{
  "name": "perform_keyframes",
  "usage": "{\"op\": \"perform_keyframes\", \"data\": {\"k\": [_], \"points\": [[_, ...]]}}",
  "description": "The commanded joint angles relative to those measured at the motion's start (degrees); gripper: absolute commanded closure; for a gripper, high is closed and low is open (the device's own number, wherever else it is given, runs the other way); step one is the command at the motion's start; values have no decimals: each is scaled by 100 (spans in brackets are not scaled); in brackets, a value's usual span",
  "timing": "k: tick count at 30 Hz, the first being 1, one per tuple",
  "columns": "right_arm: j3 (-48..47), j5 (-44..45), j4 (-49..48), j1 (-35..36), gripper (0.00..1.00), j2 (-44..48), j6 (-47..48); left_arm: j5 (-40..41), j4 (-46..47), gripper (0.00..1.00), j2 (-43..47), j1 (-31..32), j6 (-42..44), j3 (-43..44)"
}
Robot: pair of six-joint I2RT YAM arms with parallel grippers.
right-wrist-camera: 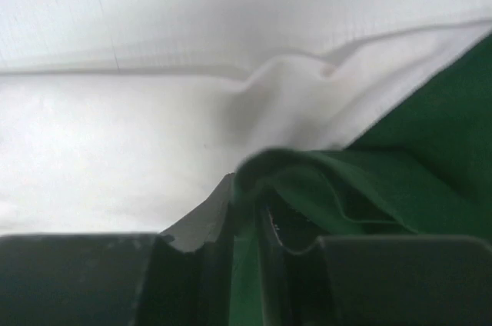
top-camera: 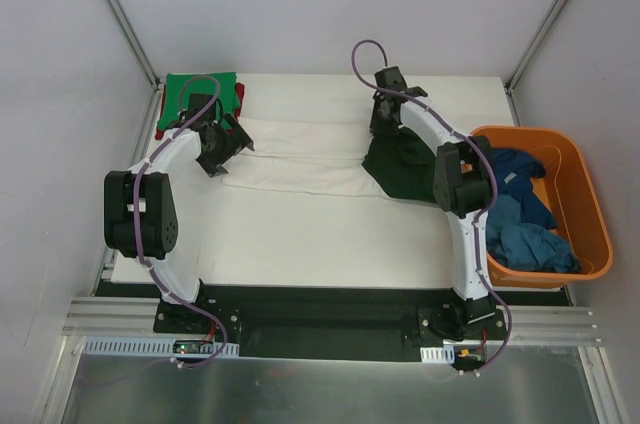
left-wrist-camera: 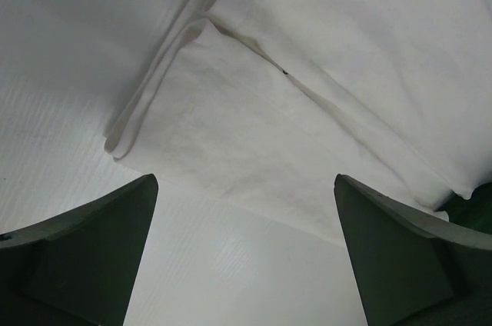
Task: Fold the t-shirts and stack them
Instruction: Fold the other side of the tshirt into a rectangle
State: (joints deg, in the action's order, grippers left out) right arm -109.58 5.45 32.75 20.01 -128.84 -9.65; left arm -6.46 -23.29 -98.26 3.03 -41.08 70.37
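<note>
Release on white tee (top-camera: 300, 159) mid-frame: keep left tool (left-wrist-camera: 242, 187) still, now apart over folded edge, open right tool (right-wrist-camera: 246, 249) to let go of green sleeve (right-wrist-camera: 415, 157).

L gripper (left-wrist-camera: 244, 187) spread wide over folded white tee (left-wrist-camera: 292, 126)

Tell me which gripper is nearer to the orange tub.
Right. The right gripper is letting go of the white t-shirt's dark green sleeve, left of the orange tub; the left gripper is over the shirt's opposite end.
</note>
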Motion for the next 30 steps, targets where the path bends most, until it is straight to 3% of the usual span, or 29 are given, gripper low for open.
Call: {"op": "perform_keyframes", "data": {"k": [1,2,3,4,6,9,17,24,30], "points": [[-887,-149,-164,-6,76,-457,-204,-4,-44,1,-36,14,126,205],[-994,-167,-173,-15,68,-597,-187,-22,-44,1,-36,14,161,214],[-1091,-167,-155,-15,52,-642,-169,-39,-44,1,-27,14,170,214],[-1179,-194,-138,-23,42,-669,-117,-74,-44,1,-27,14,179,223],[-1259,-211,-7,-32,30,-582,67,-127,-44,1,-18,14,223,223],[-917,-342,125,-50,22,-82,471,-224,-44,1,-18,14,258,205],[744,-704,423,-146,13,1719,1386,-330,-35,1,-53,163,329,196],[1641,-124,979,-366,14,2134,1484,-417,-35,1,-141,321,381,258],[1625,-798,759,-779,23,1775,1369,-541,-35,1,-431,409,417,398]]}}
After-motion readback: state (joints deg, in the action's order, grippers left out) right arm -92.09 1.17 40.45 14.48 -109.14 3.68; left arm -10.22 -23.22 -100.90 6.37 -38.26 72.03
